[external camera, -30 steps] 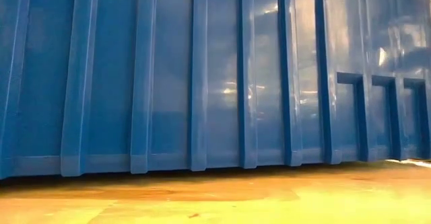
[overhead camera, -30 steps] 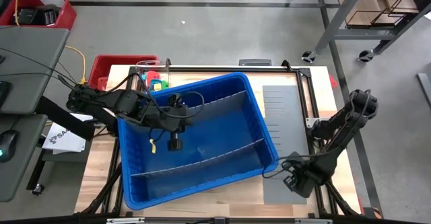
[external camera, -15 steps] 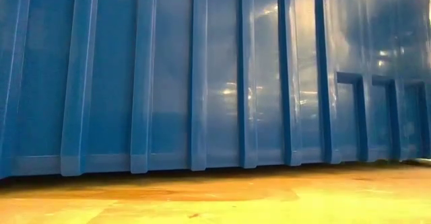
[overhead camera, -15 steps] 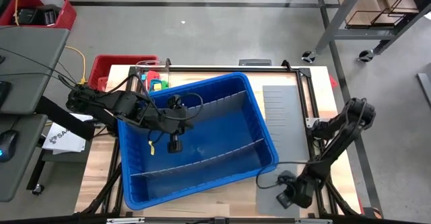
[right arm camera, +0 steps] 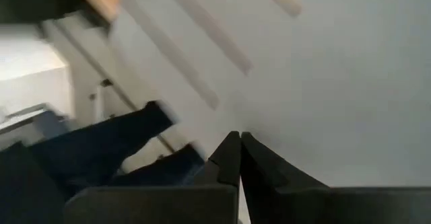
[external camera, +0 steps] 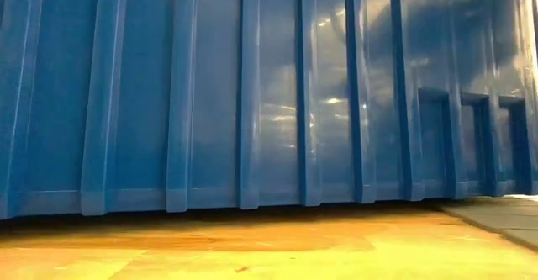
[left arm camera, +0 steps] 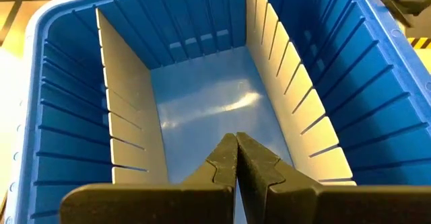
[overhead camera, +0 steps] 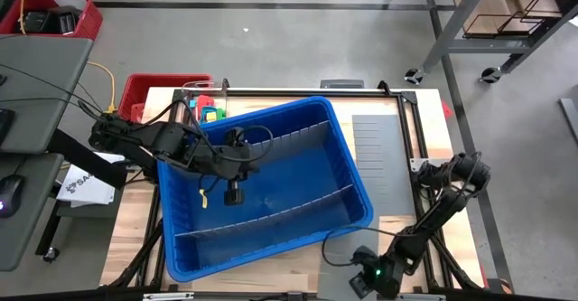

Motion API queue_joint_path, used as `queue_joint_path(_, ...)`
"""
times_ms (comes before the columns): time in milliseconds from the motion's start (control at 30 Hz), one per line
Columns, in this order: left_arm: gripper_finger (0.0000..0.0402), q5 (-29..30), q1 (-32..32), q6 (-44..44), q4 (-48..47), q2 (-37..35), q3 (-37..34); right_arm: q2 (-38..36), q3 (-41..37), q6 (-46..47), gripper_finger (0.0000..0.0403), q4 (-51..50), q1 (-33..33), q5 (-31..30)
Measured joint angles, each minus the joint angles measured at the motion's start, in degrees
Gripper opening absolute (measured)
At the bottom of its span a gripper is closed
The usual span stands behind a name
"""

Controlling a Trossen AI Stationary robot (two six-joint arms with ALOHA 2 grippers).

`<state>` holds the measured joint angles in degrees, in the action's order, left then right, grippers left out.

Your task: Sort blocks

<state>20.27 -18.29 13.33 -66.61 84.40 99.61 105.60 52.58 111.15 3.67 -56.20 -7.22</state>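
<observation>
The blue bin [overhead camera: 262,183] fills the middle of the table, with two grey dividers [left arm camera: 128,116] standing inside it. A few coloured blocks [overhead camera: 210,113] lie on the table behind its far left corner. My left gripper [overhead camera: 233,195] hangs shut over the bin's middle compartment [left arm camera: 209,103], which shows no blocks, and touches nothing. My right gripper [overhead camera: 363,283] is shut, low at the table's near edge right of the bin, on a flat grey slotted panel [overhead camera: 379,156]. My right gripper comes slanting down from the right, and its shut fingertips [right arm camera: 232,146] are on the slotted panel's top face [right arm camera: 323,83], near its near end. The panel lies flat on the table. The wrist view is blurred, so the exact spot of contact does not show.
The bin's ribbed near wall [external camera: 252,103] fills the low view, with the grey panel's corner [external camera: 496,217] at its right. A red crate [overhead camera: 153,91] stands beyond the table's far left corner. Bare wood shows along the near edge [overhead camera: 271,278].
My right gripper has gone toward the table's near edge and leftward, sinking and tipping steeply downward, fingers still shut. The near end of the grey panel has slid with it toward the bin's near right corner and now shows in the low view.
</observation>
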Motion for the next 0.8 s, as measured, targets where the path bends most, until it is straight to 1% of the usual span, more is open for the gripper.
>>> queue_joint_path(100,0.0000,-0.09,-0.01,-0.01,0.00,0.00,0.00,-0.15,3.55,-2.38,0.0000,1.00,-1.35,-1.70)
queue_joint_path(233,0.0000,-0.11,-0.01,-0.07,-0.02,0.00,0.00,-0.15,8.48,-4.56,0.0000,-0.90,-3.18,-1.40)
queue_joint_path(300,0.0000,-0.11,0.00,-0.18,-0.02,0.00,0.00,-0.17,11.60,-4.13,0.0000,-6.94,-3.93,-1.37)
queue_joint_path(433,0.0000,0.44,0.01,-3.18,0.03,0.00,0.00,-0.22,17.29,2.35,0.0000,-29.10,-4.52,-3.67)
queue_joint_path(533,0.0000,0.87,0.09,-3.50,0.09,0.00,0.00,-0.26,19.49,3.29,0.0000,-41.74,-3.17,-4.69)
queue_joint_path(667,0.0000,1.32,0.29,-3.28,0.13,0.00,0.00,-0.17,19.47,3.13,0.0000,-51.03,-0.47,-4.66)
queue_joint_path(800,0.0000,1.31,0.27,-1.64,0.15,0.00,0.00,0.54,19.47,0.93,0.0000,-53.68,1.61,-6.18)
